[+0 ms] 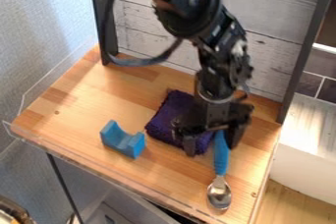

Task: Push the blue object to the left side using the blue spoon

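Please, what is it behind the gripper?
Behind the gripper, a purple cloth and the spoon's blue handle are partly visible. Part of the cloth and the handle's upper end are covered; where the handle ends, I cannot tell.

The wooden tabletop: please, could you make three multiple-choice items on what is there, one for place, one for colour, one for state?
1. The curved blue block lies: A) beside the cloth; B) under it; C) on top of it.
2. The cloth is: A) red; B) white; C) purple.
3. The bowl of the spoon is: A) heaped with rice; B) bare; C) wrapped.

Key:
1 A: the block sits on bare wood.
2 C: its fabric is dark purple.
3 B: shiny metal shows.
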Action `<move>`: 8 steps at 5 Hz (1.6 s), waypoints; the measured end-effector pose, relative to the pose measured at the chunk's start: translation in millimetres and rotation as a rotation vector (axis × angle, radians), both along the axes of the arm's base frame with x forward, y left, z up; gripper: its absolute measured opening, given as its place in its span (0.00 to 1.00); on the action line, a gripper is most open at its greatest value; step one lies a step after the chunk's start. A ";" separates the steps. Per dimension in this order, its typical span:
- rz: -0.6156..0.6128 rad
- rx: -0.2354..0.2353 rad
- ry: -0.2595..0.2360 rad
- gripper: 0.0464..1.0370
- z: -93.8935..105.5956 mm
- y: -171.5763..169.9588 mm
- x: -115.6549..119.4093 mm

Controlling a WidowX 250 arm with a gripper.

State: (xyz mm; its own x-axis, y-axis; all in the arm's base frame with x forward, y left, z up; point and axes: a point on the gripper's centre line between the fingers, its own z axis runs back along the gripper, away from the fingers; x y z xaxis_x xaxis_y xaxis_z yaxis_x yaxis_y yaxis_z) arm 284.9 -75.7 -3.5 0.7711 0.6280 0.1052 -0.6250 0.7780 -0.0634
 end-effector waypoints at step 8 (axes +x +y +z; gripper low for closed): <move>-0.082 0.108 -0.056 0.28 -44.4 -22.4 -2.6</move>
State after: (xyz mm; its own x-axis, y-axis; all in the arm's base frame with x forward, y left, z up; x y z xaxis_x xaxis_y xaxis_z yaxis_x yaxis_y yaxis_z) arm 282.3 -98.0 -47.9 0.8105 0.5458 0.2128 -0.5569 0.8306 -0.0093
